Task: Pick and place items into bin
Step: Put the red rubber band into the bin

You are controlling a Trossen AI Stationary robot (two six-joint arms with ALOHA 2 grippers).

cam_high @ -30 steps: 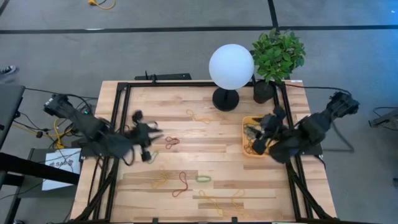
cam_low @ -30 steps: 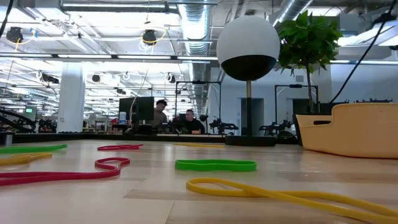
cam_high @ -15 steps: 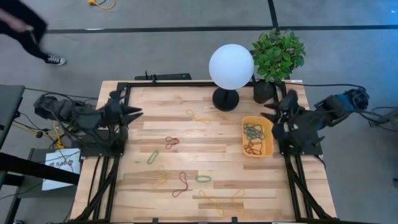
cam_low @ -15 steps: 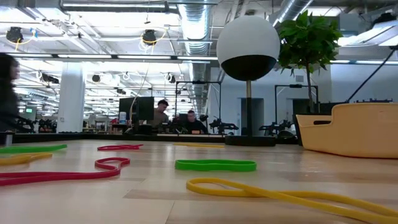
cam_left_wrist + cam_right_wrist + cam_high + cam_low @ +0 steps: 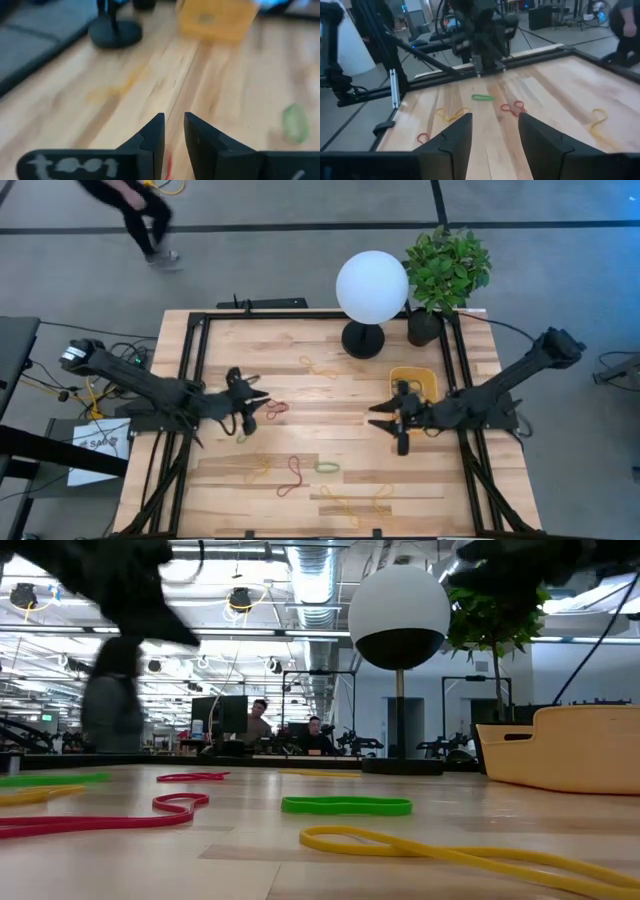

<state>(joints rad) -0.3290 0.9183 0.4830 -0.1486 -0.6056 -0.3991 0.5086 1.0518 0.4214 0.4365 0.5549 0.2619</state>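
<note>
The left pincer (image 5: 255,402) hangs over the bench (image 5: 300,480) right by a red band (image 5: 275,409), its fingers a little apart and holding nothing. The right pincer (image 5: 385,417) is partly open and empty beside the yellow bin (image 5: 412,375). More bands (image 5: 290,472) lie loose on the wood.

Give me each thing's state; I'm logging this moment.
Left gripper: narrow gap, empty, beside the red band.
Right gripper: partly open, empty, left of the bin.
Bin: upright, holds bands.
Green band: loose on the table.
Plant: upright.
</note>
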